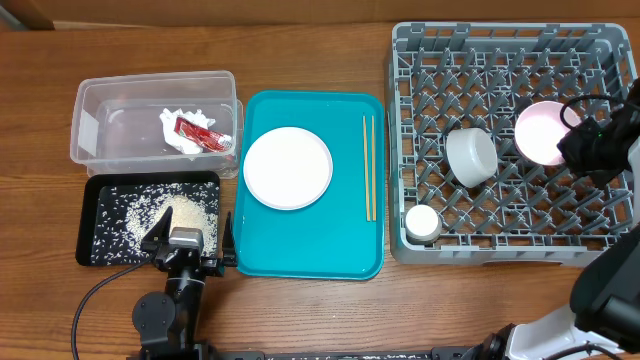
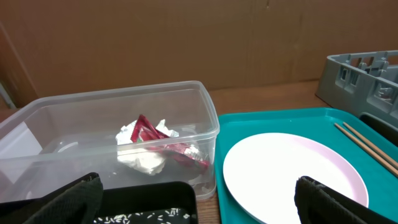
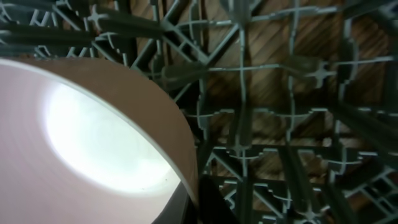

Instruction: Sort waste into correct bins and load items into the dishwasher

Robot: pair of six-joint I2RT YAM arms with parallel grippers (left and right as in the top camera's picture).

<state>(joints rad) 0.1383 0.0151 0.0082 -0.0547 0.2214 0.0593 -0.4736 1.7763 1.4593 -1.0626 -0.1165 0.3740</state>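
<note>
The crumpled napkin (image 1: 183, 141) and red sauce packet (image 1: 197, 131) lie in the clear tub (image 1: 100, 95). The rice grains (image 1: 180, 212) lie in the black tray (image 1: 90, 225). My left gripper (image 1: 190, 243) hangs open and empty over that tray's near edge; in the left wrist view (image 2: 199, 205) its fingers are spread wide. The plate (image 1: 287, 167) and chopsticks (image 1: 369, 165) lie on the teal tray (image 1: 330, 255). In the dish rack (image 1: 500, 252) sit the grey bowl (image 1: 470, 157) and white cup (image 1: 422, 221). My right gripper (image 1: 575, 140) is shut on the rim of the small pink dish (image 1: 540, 130) in the rack.
The right wrist view shows the dish (image 3: 81, 137) close up, a finger (image 3: 202, 199) at its rim, and the rack's lattice (image 3: 242, 112) over wooden table. The left wrist view shows the tub (image 2: 124, 92), plate (image 2: 280, 168), chopsticks (image 2: 367, 143) and a rack corner (image 2: 354, 81).
</note>
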